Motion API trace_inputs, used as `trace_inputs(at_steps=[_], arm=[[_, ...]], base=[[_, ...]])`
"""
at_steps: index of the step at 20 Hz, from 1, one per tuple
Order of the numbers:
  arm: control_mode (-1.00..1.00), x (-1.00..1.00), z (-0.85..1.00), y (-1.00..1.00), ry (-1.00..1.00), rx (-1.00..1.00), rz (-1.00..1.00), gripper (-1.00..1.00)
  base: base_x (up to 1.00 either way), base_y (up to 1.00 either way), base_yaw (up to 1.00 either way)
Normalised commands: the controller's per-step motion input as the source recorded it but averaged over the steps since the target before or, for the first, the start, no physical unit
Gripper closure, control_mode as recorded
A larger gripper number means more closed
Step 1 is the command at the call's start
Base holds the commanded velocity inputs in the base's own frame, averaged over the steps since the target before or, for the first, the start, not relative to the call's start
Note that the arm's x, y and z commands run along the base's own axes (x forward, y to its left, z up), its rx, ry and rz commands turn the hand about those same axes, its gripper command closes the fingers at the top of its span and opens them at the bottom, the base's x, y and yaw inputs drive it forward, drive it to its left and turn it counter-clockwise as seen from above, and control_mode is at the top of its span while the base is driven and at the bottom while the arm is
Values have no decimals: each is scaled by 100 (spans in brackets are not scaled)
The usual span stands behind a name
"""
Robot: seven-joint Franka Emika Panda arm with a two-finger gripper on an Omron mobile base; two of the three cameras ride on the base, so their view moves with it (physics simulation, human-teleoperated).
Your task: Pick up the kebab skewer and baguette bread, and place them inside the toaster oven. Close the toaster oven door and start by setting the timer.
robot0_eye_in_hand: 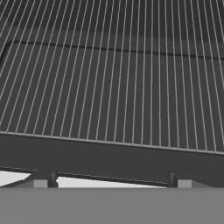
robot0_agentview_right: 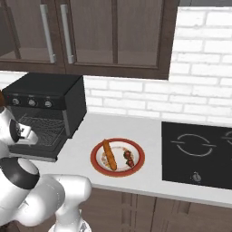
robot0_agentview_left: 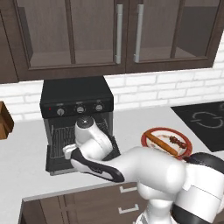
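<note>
**Arm at the open toaster oven; food not yet loaded**

The toaster oven (robot0_agentview_left: 77,98) stands at the back of the desk (robot0_agentview_right: 149,179), toward its left end, against the brick wall. The toaster oven door (robot0_agentview_left: 59,162) is dropped flat toward the desk's front edge, exposing the wire rack (robot0_eye_in_hand: 112,87), which carries nothing. The arm reaches over the lowered door, with the hand pointed down at the rack. The jaws are spread wide and grip nothing; their tips show at the bottom of the hand view.

The baguette bread (robot0_agentview_right: 108,155) and the kebab skewer (robot0_agentview_right: 128,157) lie side by side on a red-rimmed plate (robot0_agentview_right: 96,151) near the front edge of the desk, between the oven and the black cooktop (robot0_agentview_right: 197,152). Both sit clear of the oven, so loading has not begun.

The open door gives free access to the rack, but it juts toward the plate's side; a transfer probably has to pass above it. Three knobs (robot0_agentview_left: 80,109) line the oven's front panel. Closed wall cabinets (robot0_agentview_left: 109,30) hang above, limiting headroom.
</note>
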Motion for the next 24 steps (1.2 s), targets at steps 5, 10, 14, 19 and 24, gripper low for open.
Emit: trace_inputs(at_steps=[5,10,14,19,24], arm=[[-100,-17,62,-78,0,0,0,-100],[-100,-45,20,-100,0,1,8,-100],[-100,-18,6,-100,0,0,7,-100],[-100,10,6,-100,0,0,1,-100],[-100,15,0,-90,0,0,1,-100]], base=[[0,0,0],[0,0,0],[0,0,0],[0,0,0],[0,0,0]])
